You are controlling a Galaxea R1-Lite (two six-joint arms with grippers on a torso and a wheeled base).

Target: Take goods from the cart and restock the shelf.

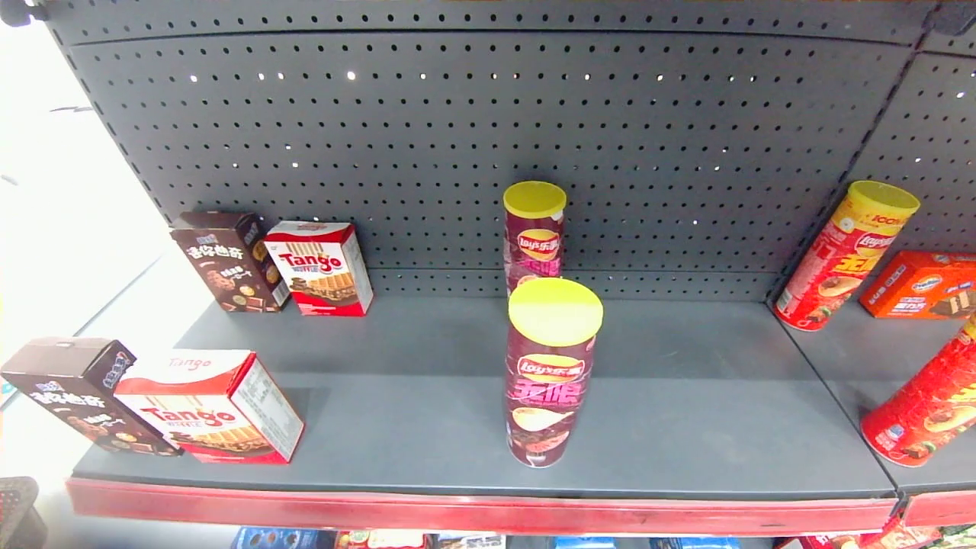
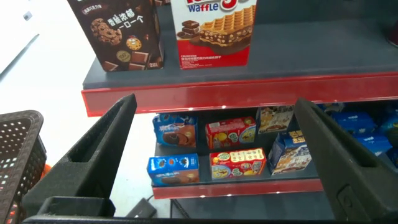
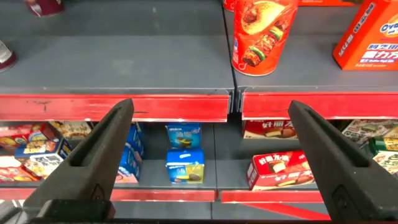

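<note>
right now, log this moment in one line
left gripper: open, empty | right gripper: open, empty | shelf: front can, back can upright, mid-shelf

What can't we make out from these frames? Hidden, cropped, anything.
1. Head view: the rear chip can has its lower part hidden behind the front chip can.
2. Head view: the red can is cut off by the right edge.
3. Left wrist view: the basket is cut by the frame edge, so its contents cannot be seen.
4. Left wrist view: the cookie box is cropped by the frame edge.
5. Right wrist view: the barbecue can is cropped the same way.
</note>
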